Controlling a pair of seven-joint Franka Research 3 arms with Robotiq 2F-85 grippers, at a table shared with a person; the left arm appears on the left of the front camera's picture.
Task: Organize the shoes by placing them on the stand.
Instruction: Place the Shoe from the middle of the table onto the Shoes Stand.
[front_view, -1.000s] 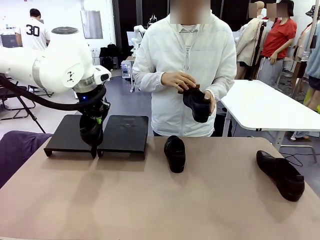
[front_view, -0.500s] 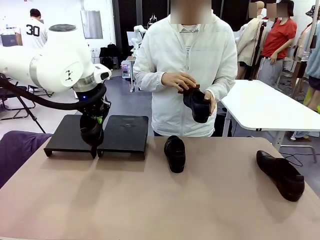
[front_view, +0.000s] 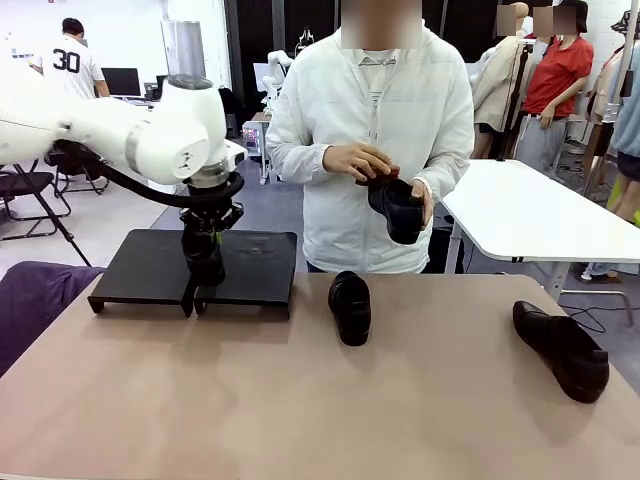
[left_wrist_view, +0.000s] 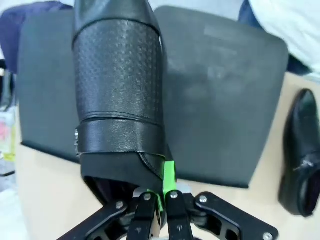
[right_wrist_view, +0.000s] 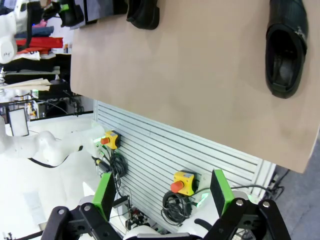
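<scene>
Table (front_view: 300, 400): stand at far left, two racks side by side, left rack (front_view: 140, 265) and right rack (front_view: 255, 262), both tops bare.

Person (front_view: 370, 120) at far side, both hands on one shoe (front_view: 398, 208) at chest height, well above the table.

Held shoe (front_view: 205, 262): hangs toe-down from left gripper (front_view: 203, 243), long axis near vertical, over the seam between the racks. Wrist view: left gripper (left_wrist_view: 161, 172) pinched tight on the heel rim of the held shoe (left_wrist_view: 117, 85). Judgement: must shift off the seam and tip flat before release. Nothing in the way.

Middle shoe (front_view: 350, 306): on the table just right of the stand, toe away from the robot.

Right shoe (front_view: 562, 348): well apart, lying diagonally, nearer the right arm.

Right gripper (right_wrist_view: 162, 192): jaws spread wide, empty, off the table's near edge.
</scene>
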